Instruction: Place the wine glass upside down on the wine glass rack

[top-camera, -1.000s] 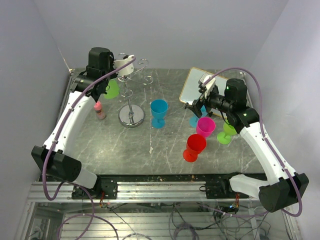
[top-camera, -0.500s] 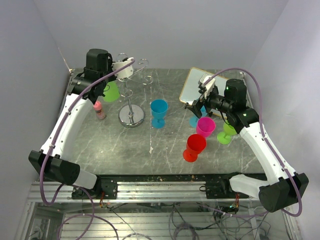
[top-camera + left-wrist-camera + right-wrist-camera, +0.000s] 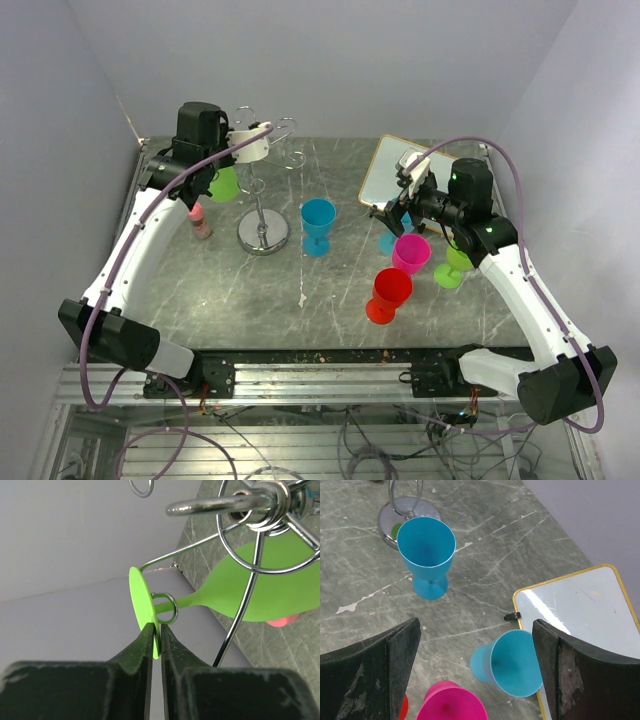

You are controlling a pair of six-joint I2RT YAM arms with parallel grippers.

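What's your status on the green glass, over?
Left tool shut on foot of lime green plastic wine glass. Stem in a loop of the silver wire rack. Right tool open over a blue plastic goblet. Nothing blocking.

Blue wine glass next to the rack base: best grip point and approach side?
Probably the short stem just above the foot, fingers level, coming from the side away from the rack. The blue wine glass stands upright, mouth up. Its bowl flares wide and the stem is the narrow part. The rack's round base sits close on its left, and nothing stands that near on its right.
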